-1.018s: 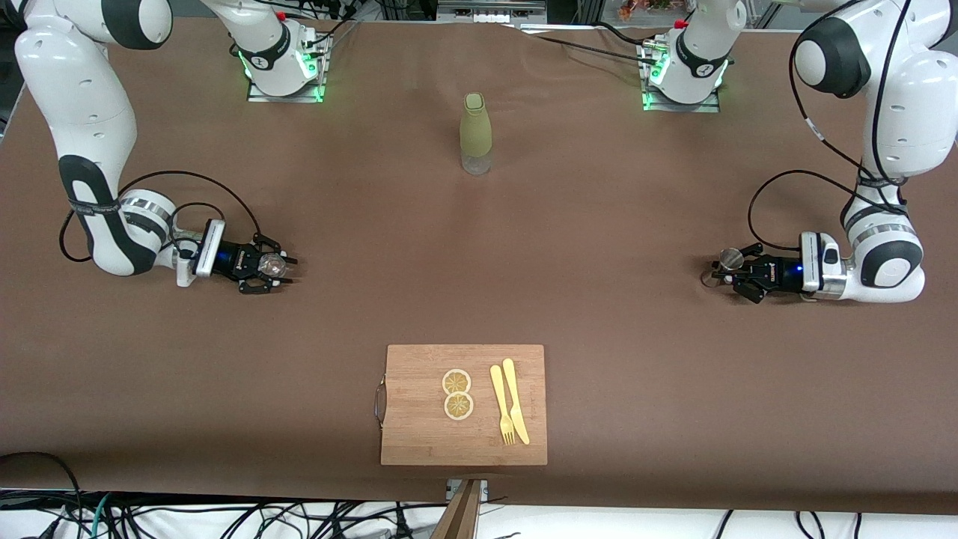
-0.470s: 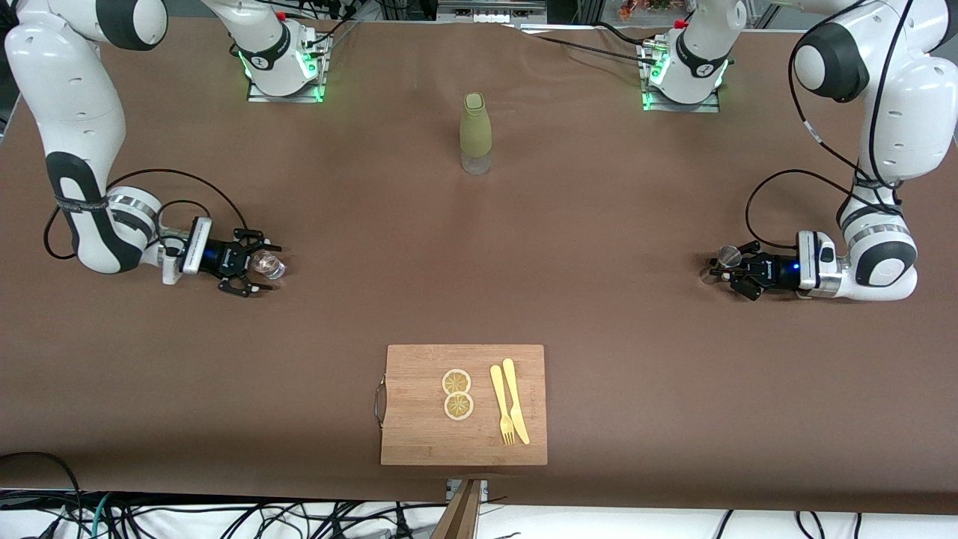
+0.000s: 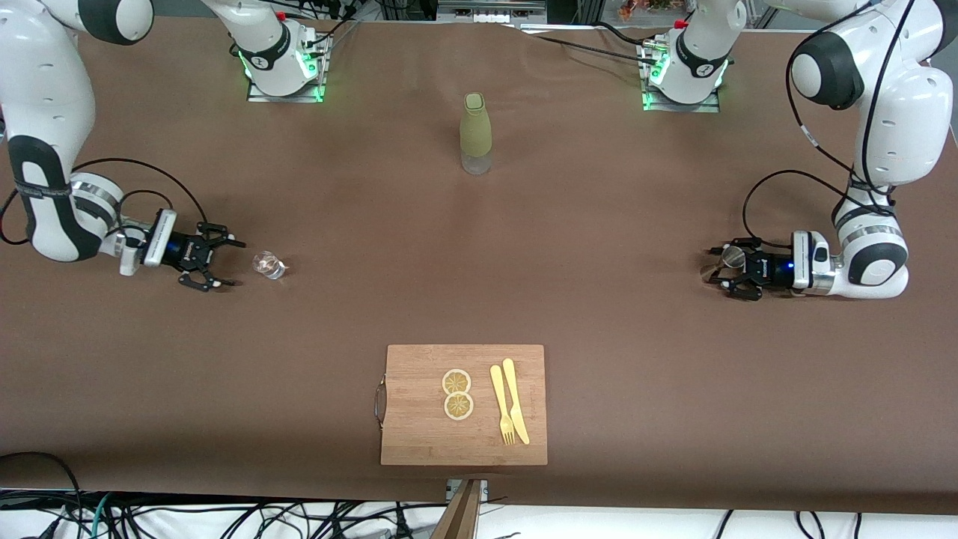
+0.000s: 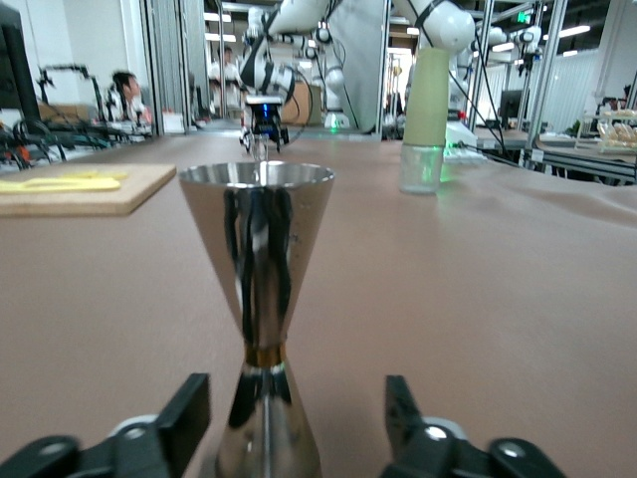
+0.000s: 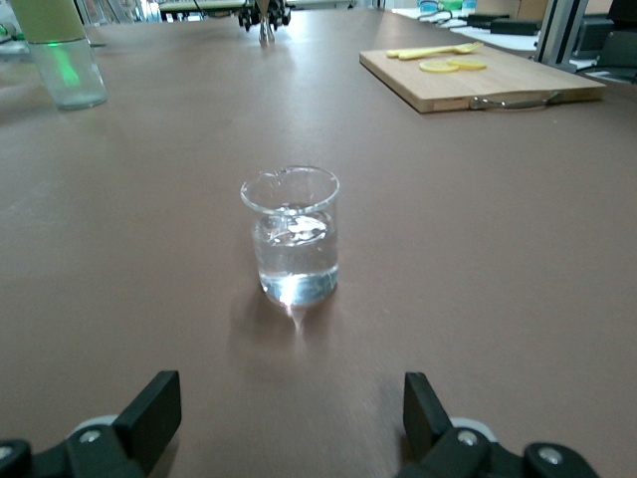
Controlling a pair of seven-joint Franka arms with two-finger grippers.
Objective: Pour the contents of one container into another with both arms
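Front view, right arm: I see the right gripper (image 3: 212, 257) drawn back toward its own end of the table, fingers spread and empty; a second ago it held the tiny clear glass tumbler (image 3: 268, 264), which now stands alone on the brown table (image 3: 479, 262), just clear of the fingertips.
Front view, left arm: the left gripper (image 3: 730, 268) sits low at the left arm's end, where a second ago it was clenched on the small shiny steel hourglass jigger (image 3: 732, 257).
Front view, bystanders: tall olive-green bottle (image 3: 475, 133) and wooden cutting board (image 3: 463, 404) untouched.
Left wrist view: the jigger (image 4: 261, 319) stands upright on the table between the left gripper's (image 4: 296, 430) parted fingers (image 4: 185, 415), touching neither; released.
Right wrist view: the tumbler (image 5: 292, 234) holds clear liquid, upright, ahead of the right gripper's (image 5: 289, 416) open fingers (image 5: 151, 410).
My reading: both vessels are set down and let go, so I judge the pour done and only retreat left.
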